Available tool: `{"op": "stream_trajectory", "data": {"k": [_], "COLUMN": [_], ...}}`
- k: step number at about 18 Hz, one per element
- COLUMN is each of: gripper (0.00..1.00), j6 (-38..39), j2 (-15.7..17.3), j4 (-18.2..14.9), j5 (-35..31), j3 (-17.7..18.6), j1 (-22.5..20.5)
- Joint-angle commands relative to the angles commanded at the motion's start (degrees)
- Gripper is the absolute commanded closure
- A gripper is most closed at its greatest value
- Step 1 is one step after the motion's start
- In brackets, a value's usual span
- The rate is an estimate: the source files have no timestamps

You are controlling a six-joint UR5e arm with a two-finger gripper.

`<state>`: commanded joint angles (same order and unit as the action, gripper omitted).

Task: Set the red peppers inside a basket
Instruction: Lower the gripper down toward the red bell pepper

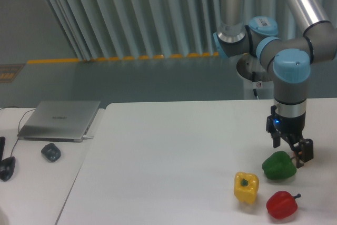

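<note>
The tool (295, 154) (grip state indeterminate) hovers above the green pepper (279, 166), with the red pepper (281, 205) nearer, ungrasped.

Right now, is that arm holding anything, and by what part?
Nothing appears held. The tool hangs just above the green pepper; whether it touches it cannot be told. The red pepper lies untouched.

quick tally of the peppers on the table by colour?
red pepper: 1
green pepper: 1
yellow pepper: 1
Total: 3 peppers
</note>
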<state>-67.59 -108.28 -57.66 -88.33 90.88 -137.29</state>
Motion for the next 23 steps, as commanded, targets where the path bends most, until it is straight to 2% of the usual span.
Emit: {"op": "stream_trajectory", "data": {"k": [4,14,19,23], "gripper": [0.0,0.0,0.0,0.0], "j6": [7.5,6.2,6.1,6.1], "j2": [-1.1,-6.7,-8.8,-10.2], "j4": [1.1,2.0,3.2,3.4], "j5": [-0.2,-7.6,-8.4,-11.3], "j3": [-2.4,-6.9,-7.1,-8.7], "j1": [0.3,5.8,5.8,6.8]}}
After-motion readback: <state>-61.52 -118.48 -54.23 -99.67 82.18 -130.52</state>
